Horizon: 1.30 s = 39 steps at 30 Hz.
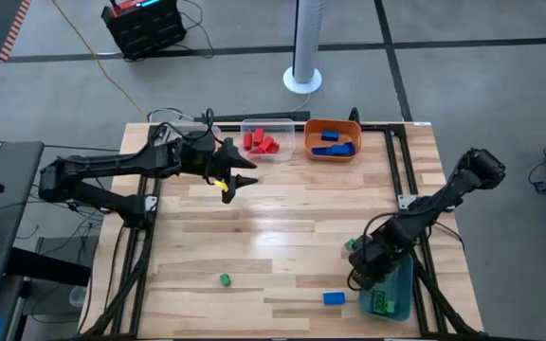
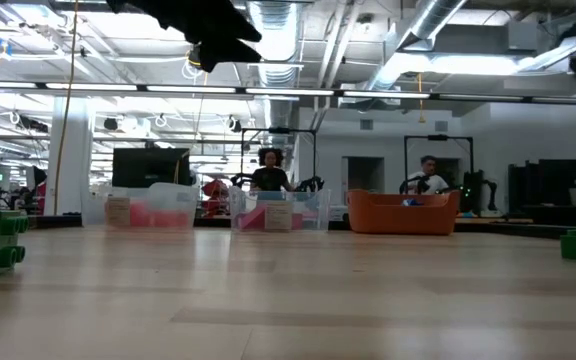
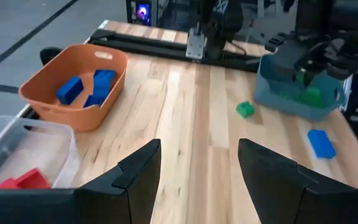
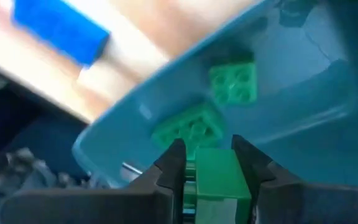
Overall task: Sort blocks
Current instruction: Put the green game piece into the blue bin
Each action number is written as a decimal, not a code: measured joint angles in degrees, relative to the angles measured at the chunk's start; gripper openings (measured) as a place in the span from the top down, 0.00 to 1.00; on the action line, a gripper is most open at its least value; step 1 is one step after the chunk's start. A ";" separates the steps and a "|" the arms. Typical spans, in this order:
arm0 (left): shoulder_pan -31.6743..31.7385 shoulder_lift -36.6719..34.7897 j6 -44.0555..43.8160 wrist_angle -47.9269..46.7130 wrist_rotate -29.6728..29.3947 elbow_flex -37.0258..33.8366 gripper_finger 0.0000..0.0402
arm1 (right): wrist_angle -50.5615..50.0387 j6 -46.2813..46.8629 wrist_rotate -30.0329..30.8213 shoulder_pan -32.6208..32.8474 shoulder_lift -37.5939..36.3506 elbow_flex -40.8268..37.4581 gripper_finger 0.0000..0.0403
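Hanging over the blue-grey bin (image 1: 398,294) at the worktop's (image 1: 282,237) near right corner, the right claw (image 4: 209,163) pinching a green block (image 4: 216,177) between its fingers; lying inside that bin just beyond the claw, two more green blocks (image 4: 232,81) (image 4: 188,129); resting on the bare wood just beside the bin's left wall, a blue block (image 1: 334,298); sitting farther left of the bin, alone on the wood, a small green block (image 1: 225,279); lying close against the bin's far left corner, another green block (image 1: 351,244).

Hovering well away from the bin, above the far left part of the worktop, the left claw (image 1: 238,180) with fingers spread wide and nothing between them; sitting at the far edge, well beyond the bin, an orange bin (image 1: 331,140) holding blue blocks (image 1: 333,148); standing just left of that, a clear bin (image 1: 268,139) holding red blocks (image 1: 261,142).

Showing in the room beyond the worktop, in the low view, two people (image 2: 270,170) (image 2: 428,175) far off.
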 joint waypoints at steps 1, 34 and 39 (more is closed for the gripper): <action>0.00 -0.57 0.57 -1.15 -0.04 0.02 0.48 | 1.17 0.87 0.03 -0.06 0.00 -1.33 0.75; -0.02 -5.02 9.79 -25.27 -4.96 6.75 0.48 | -25.36 -32.96 9.88 -25.69 20.03 18.62 0.41; -0.02 -5.00 9.75 -28.16 -4.96 6.75 0.48 | -21.07 -40.65 9.07 -28.01 23.95 16.00 0.41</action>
